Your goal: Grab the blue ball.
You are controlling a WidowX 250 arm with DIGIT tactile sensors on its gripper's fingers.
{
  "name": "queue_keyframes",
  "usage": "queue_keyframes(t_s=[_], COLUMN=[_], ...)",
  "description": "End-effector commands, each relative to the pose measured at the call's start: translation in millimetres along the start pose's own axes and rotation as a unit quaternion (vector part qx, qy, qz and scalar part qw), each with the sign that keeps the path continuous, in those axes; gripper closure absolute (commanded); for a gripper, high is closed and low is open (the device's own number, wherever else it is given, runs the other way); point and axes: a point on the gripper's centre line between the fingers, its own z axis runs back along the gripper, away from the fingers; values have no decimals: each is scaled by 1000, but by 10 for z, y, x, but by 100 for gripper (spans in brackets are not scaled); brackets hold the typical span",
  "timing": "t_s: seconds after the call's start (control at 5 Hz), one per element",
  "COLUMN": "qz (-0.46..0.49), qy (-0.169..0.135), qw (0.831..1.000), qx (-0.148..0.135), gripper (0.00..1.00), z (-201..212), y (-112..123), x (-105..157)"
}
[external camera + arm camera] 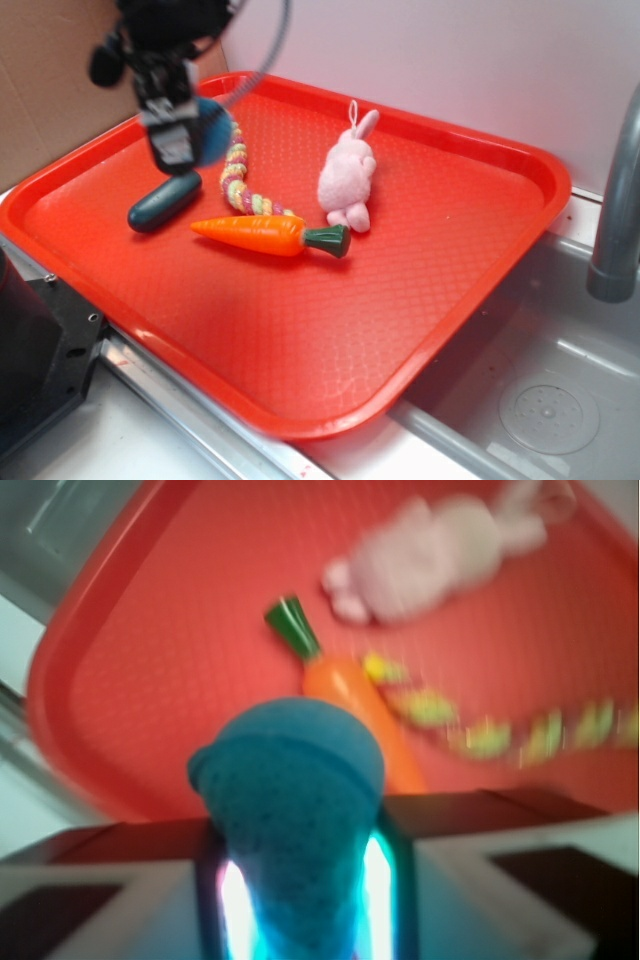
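Four toys on red tray (470,260): capsule (163,202), rope (238,170), carrot (270,235), bunny (348,178) | exterior: gripper (180,135) raised over tray's far-left corner, clamped on blue ball (213,130) | wrist: blue ball (290,810) wedged between fingers (395,870), carrot, rope, bunny below on tray

The pincer (180,140) hides most of the blue ball (213,130). The wrist view is blurred; the frame's top edge crops the plush bunny (430,555).
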Motion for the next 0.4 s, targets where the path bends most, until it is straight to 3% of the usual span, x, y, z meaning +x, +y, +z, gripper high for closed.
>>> queue_keyframes(t_s=[0.0,0.2], qz=[249,284], qy=[-34,-40], qw=[968,958], qx=[10,28], gripper=[100,100], z=[341,310], y=[95,155], x=[-283,-218])
